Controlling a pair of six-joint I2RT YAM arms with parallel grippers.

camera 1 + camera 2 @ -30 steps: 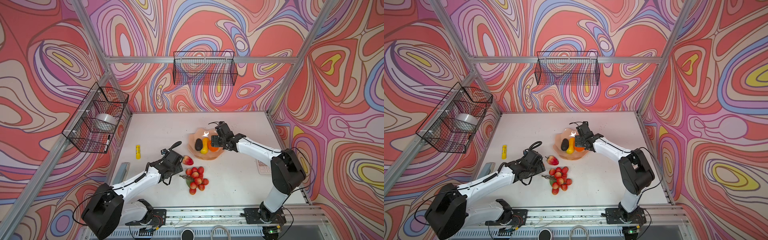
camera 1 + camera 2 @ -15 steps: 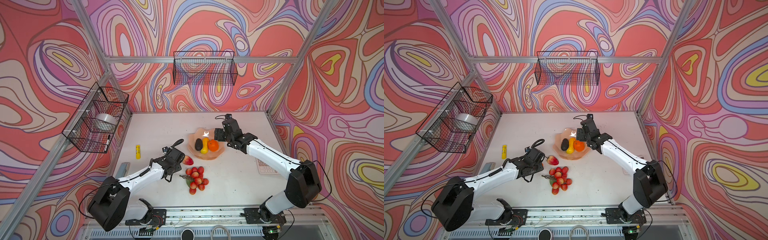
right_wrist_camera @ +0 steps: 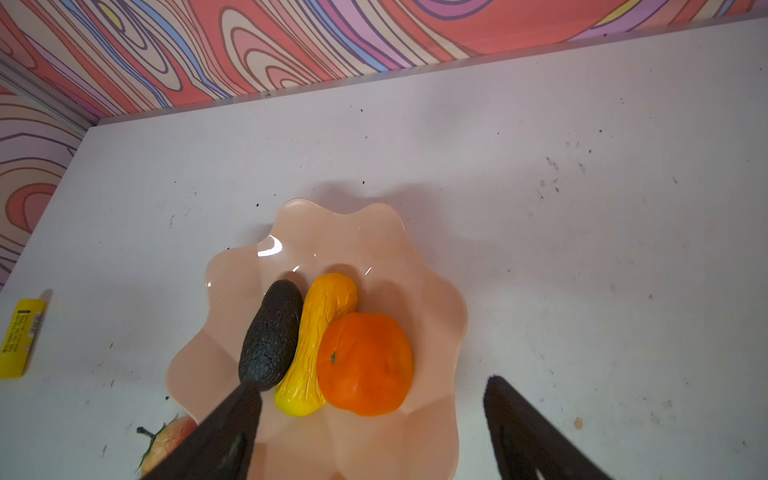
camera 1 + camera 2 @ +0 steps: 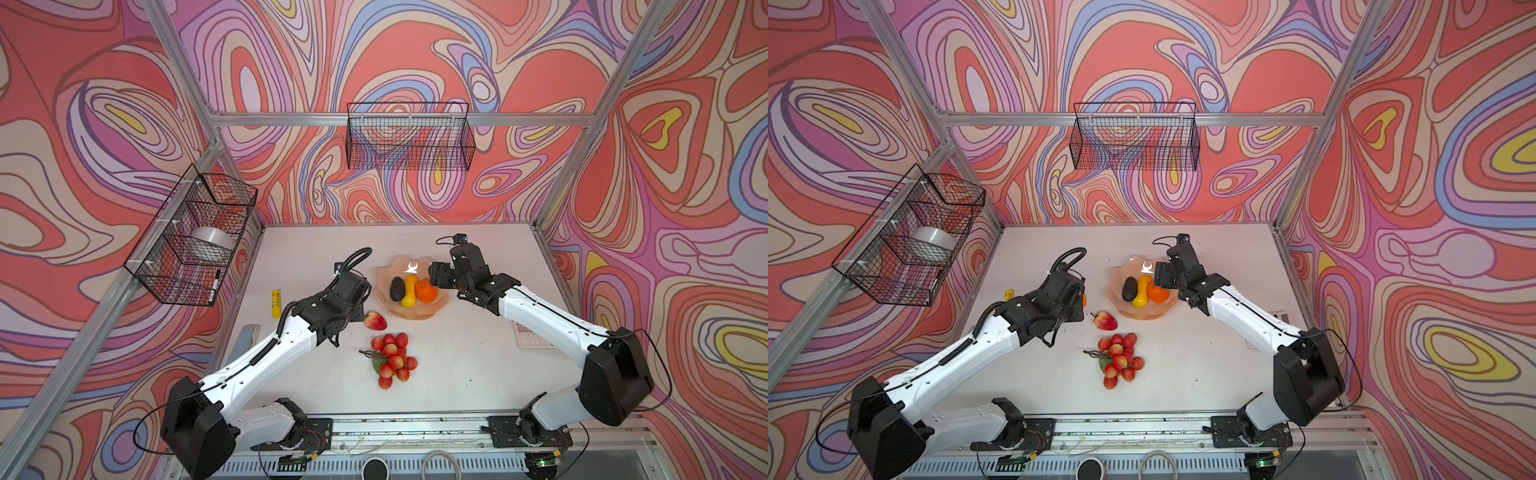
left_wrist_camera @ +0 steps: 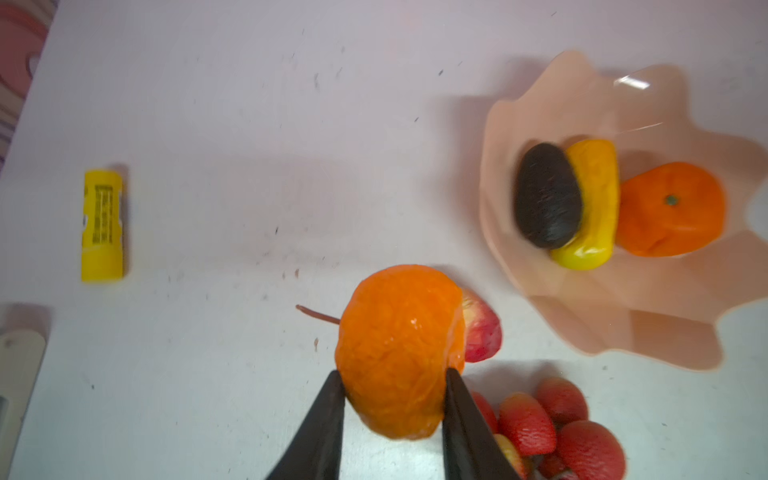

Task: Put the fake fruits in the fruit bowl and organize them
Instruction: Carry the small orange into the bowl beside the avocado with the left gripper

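Peach fruit bowl [image 3: 432,299] smooth, glossy, plastic-looking, glare spots. The avocado [image 3: 272,332] matt, rough, pebbled. The yellow-orange fruit [image 3: 316,345] creased, shiny at one end. The small orange [image 5: 399,353] wrinkled, glossy. The large orange [image 3: 365,363] dimpled, duller. The table [image 3: 582,208] matt white, scuffed. The wire baskets [image 4: 409,137] black metal.

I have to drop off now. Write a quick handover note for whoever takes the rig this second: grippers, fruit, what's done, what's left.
Grippers: the left gripper is shut on the small orange, close to the strawberry. The right gripper is open and empty, by the rim of the fruit bowl.
Done: the avocado, yellow-orange elongated fruit and large orange lie side by side in the bowl.
Left: bowl the small orange, then the strawberry and the bunch of red berries, both on the table.
The yellow tube is no fruit; leave it.
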